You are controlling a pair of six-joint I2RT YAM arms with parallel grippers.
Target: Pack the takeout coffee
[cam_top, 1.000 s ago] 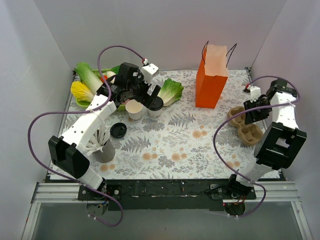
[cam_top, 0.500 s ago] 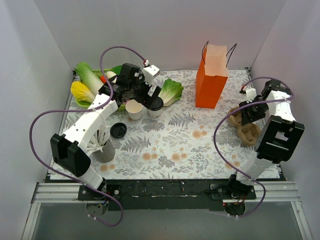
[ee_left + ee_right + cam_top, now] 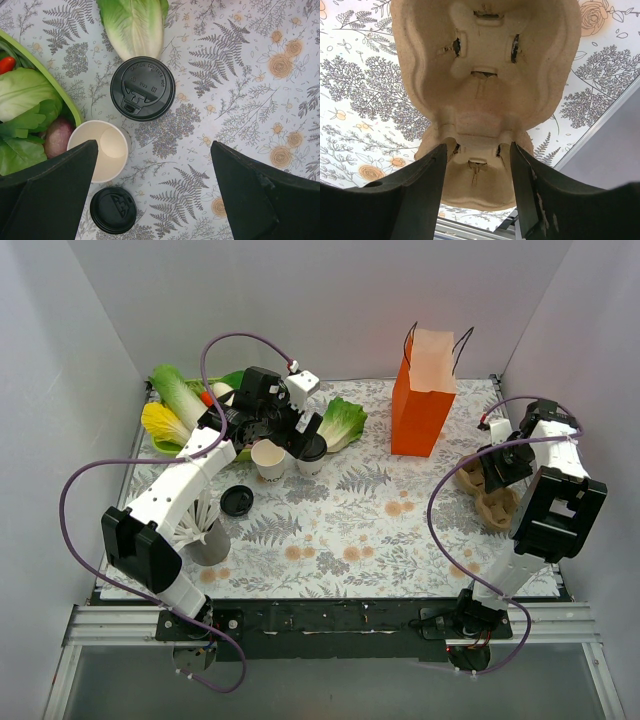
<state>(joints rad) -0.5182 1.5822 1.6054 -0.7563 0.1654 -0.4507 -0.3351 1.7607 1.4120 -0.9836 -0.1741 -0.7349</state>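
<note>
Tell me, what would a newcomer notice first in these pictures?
The bright orange paper bag standing at the far side grabs attention first. Then comes the lidded takeout coffee, beside an open cup, below the wide-open left end effector. On the right, the right end effector hangs over a brown pulp cup carrier.

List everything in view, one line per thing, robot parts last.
takeout coffee: 1, white cup with black lid, rear left of mat
open cup: 1, white, left of takeout coffee
loose lid: 1, black, nearer than open cup
lettuce: 1, green, behind takeout coffee
tray: 1, green, rear left corner, holding vegetables
utensil holder: 1, grey, near left, white utensils inside
paper bag: 1, orange, rear centre-right, upright
cup carrier: 1, brown, right side
mat: 1, floral, under everything
left end effector: 1, black fingers, open above the cups
right end effector: 1, black fingers, open above cup carrier
</note>
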